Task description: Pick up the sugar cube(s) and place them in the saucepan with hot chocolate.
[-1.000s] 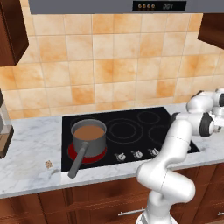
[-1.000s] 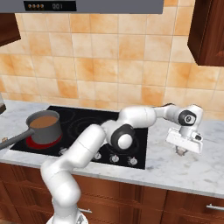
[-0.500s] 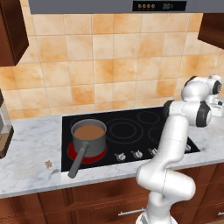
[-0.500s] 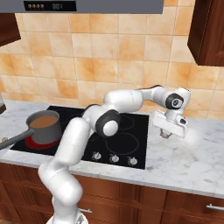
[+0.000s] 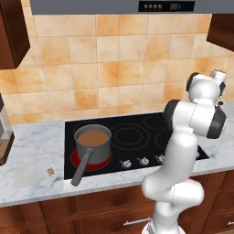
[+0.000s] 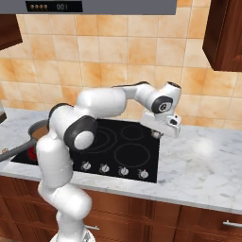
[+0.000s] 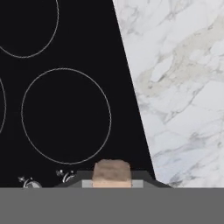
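Lower left of the left base view: a tiny tan speck (image 5: 50, 171) lies on the marble counter (image 5: 27, 160), just left of the cooktop (image 5: 137, 130). It is too small to identify.

Left of centre: the saucepan (image 5: 93, 140) stands on the front-left burner with its brown liquid showing and its handle pointing toward the lower left.

Right of centre in the right base view: the gripper (image 6: 157, 134) hangs over the cooktop's right edge, well apart from the pan.

Bottom centre of the hand view: the sugar cube (image 7: 112, 170) sits pinched between the closed-in jaws.

Judgement: the cube is very light, and stiff but crumbly at its corners. It is best held on two opposite flat faces with gentle pressure, and let go low over the liquid to limit splashing.
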